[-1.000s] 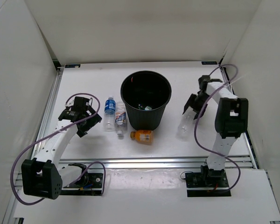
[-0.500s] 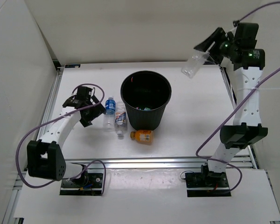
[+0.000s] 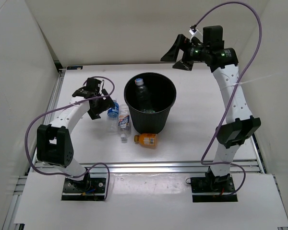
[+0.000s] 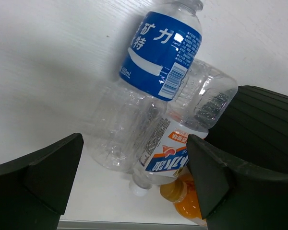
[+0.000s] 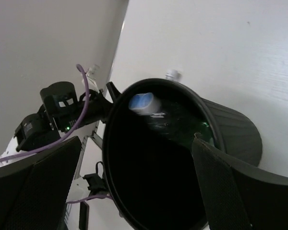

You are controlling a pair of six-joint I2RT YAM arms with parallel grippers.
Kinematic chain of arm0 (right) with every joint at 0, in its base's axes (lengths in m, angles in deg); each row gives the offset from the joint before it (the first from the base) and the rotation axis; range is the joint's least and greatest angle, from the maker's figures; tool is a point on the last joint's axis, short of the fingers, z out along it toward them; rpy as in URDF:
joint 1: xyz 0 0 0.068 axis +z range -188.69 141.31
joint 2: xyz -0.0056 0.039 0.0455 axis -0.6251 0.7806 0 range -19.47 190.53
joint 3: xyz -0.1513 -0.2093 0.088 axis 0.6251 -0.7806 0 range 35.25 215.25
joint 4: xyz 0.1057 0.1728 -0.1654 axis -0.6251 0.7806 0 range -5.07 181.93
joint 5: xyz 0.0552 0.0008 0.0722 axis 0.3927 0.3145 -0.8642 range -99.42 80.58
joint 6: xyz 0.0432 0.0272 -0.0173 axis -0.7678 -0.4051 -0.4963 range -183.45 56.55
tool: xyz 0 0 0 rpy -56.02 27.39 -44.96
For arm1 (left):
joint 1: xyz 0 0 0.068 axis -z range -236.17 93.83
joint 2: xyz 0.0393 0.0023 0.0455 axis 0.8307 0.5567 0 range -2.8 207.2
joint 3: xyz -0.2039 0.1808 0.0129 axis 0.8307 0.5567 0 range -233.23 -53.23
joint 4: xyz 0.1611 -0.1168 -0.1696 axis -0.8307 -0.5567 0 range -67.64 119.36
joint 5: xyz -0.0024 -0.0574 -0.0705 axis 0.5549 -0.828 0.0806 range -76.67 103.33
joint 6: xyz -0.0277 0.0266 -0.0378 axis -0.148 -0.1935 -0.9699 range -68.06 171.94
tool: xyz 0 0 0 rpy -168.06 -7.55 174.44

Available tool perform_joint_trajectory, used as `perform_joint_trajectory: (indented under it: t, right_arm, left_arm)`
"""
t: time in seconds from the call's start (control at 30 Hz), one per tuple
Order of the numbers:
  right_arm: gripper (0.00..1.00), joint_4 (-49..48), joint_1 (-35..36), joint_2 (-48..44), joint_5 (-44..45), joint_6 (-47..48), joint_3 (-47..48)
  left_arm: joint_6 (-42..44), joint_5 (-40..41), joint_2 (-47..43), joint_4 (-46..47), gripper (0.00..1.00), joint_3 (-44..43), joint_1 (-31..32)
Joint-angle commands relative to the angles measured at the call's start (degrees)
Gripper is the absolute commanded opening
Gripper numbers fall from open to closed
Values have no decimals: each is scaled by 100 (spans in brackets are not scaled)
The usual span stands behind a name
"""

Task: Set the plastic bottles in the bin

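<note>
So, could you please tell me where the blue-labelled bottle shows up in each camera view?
Top external: the blue-labelled bottle lies left of the bin, beside the white-labelled bottle.
Left wrist: upper centre, lying on the table, with the bin at the right edge.
Right wrist: not identifiable; the bin fills the view.
Shared landmark: the black bin.

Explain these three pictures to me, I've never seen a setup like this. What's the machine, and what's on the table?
Two robot arms stand at a white table, each ending in a two-fingered tool. The wide picture looks down from above; the other two come from wrist cameras. The left tool is open over a blue-label bottle and a white-label bottle. An orange bottle lies near the black bin. The right tool is raised, open and empty, its camera looking into the bin, which has a clear bottle inside.
</note>
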Motion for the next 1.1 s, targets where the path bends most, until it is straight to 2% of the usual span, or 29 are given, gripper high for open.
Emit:
perform_joint_trajectory:
  t: [0.0, 0.47, 0.53, 0.6, 0.67, 0.7, 0.83, 0.9, 1.07]
  right_arm:
    - [100, -12, -396, -704, -130, 281, -423]
    - [100, 348, -758, -1240, -465, 492, -856]
    - [100, 410, -819, -1293, -517, 492, -856]
    - [100, 410, -889, -1293, -517, 492, -918]
    - [100, 410, -942, -1355, -570, 492, -971]
    - [100, 410, -1003, -1355, -622, 492, -1023]
    - [100, 410, -1004, -1355, -623, 492, -1076]
    - [100, 410, -1004, -1355, -675, 439, -1128]
    - [100, 410, -1004, -1355, -728, 378, -1313]
  left_arm:
    - [199, 13, 107, 151, 100, -225, 151]
    - [419, -13, 1241, 415, 100, -225, 213]
    - [419, -13, 1356, 415, 97, -278, 213]
    - [419, -13, 1426, 415, 83, -278, 213]
    - [471, -13, 1488, 415, 57, -217, 213]
    - [471, -13, 1488, 415, 54, -164, 213]
    - [349, 179, 1077, 284, 53, -163, 213]
    - [95, 599, 821, 47, 53, -364, 82]
    - [-503, 1375, 171, -1015, 53, -1733, 20]
